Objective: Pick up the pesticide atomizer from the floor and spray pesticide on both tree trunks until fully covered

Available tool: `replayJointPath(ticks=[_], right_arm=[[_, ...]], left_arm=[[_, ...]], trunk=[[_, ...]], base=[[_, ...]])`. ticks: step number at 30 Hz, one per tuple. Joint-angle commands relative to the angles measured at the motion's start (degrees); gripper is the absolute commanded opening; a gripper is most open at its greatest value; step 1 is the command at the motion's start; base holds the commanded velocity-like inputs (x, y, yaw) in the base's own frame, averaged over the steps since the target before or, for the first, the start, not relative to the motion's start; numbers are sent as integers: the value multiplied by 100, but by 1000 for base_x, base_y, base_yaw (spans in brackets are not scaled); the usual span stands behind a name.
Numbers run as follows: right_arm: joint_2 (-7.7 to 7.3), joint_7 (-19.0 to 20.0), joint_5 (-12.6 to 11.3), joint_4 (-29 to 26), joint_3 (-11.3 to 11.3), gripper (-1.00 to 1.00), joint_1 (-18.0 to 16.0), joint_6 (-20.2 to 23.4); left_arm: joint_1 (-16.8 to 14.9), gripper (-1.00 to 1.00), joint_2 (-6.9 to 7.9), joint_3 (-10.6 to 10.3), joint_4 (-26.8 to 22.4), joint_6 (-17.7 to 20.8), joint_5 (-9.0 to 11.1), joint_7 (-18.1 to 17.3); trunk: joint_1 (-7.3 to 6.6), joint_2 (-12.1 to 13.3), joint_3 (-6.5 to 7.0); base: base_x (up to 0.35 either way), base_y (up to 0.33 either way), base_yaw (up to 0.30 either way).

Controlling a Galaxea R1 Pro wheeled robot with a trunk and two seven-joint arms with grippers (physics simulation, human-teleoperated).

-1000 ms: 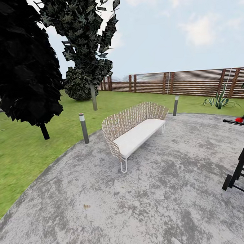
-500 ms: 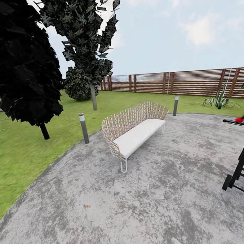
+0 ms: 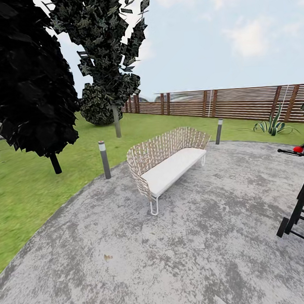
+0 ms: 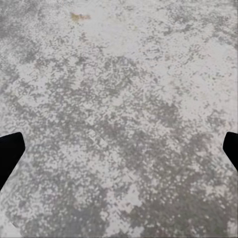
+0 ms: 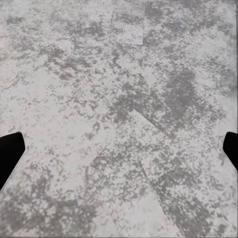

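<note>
- Head view: grey paving (image 3: 185, 258) curves through the garden's lawn (image 3: 28, 191); a woven bench (image 3: 168, 162) stands on it, the slat fence (image 3: 239, 102) behind.
- Dark-crowned trees (image 3: 116, 120) stand on the grass at left, well apart from the bench.
- Left gripper (image 4: 119, 148) is spread wide over bare paving, holding nothing.
- Right gripper (image 5: 119, 148) likewise.

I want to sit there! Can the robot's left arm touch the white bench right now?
Probably not. The bench stands well ahead across bare grey paving, while the left gripper, fingers wide apart, points down at paving close beneath it. Nothing blocks the way; the robot would likely need to roll closer.
</note>
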Motion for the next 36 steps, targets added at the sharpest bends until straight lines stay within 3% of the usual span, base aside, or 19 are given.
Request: replayJointPath(ticks=[1, 8, 36], right_arm=[[-5, 2, 0, -77, -1, 100, -4, -33], [-7, 6, 19, -299, 1, 100, -14, -87], [11, 5, 17, -289, 5, 100, -15, -90]], left_arm=[[-10, 100, 62, 7, -42, -24, 18, 2], [-22, 100, 253, 442, -124, -94, 530, -28], [6, 100, 237, 447, -56, -101, 428, -65]], trunk=[[0, 0, 0], [0, 0, 0], [44, -80, -36]], base=[[0, 0, 0], [0, 0, 0], [0, 0, 0]])
